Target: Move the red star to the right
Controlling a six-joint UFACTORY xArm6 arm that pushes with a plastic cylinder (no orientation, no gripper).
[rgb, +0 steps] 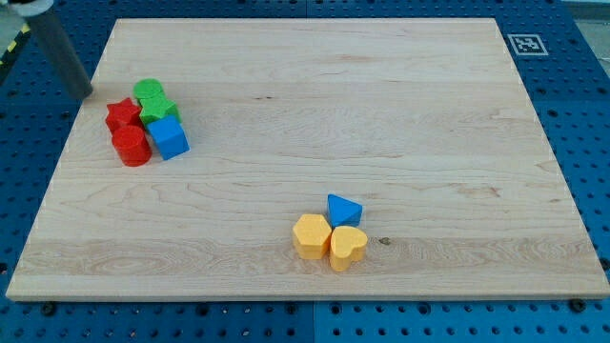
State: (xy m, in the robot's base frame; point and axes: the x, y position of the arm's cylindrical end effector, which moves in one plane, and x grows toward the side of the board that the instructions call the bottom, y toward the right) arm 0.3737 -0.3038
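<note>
**Item 1 – tip.** Your tip [87,94] sits upper left of frame, at the left edge of the wooden board [315,95]. It's a bare rod: nothing to spread or pinch, touching no block right now.

**Item 2 – red star.** The red star [121,114] is in the upper-left cluster, just below and to the view's right of the tip, near but apart. That's the relation you work from: the tip is already on the star's left side, slightly high, so a push toward the view's right looks feasible w/o going round. No clear long axis on the star.

**Item 3 – obstructions.** Tight pack, all touching or nearly so:
- green block [152,95], shape unclear (poss. two greens stacked close), upper right of star
- blue cube [169,138], lower right of star
- red cylinder [132,147], directly below star

Green and blue lie in the star's rightward path; expect them to get shoved along, or the star to skew off. You'd prob. want to drop the tip level w/ the star's centre first.

**Item 4 – elsewhere.** Lower centre, well apart: blue triangle [343,209], yellow block [312,235] (hexagon-ish), yellow heart [348,247]. Not in the way. Fiducial tag [525,44] at the board's upper right corner.
</note>
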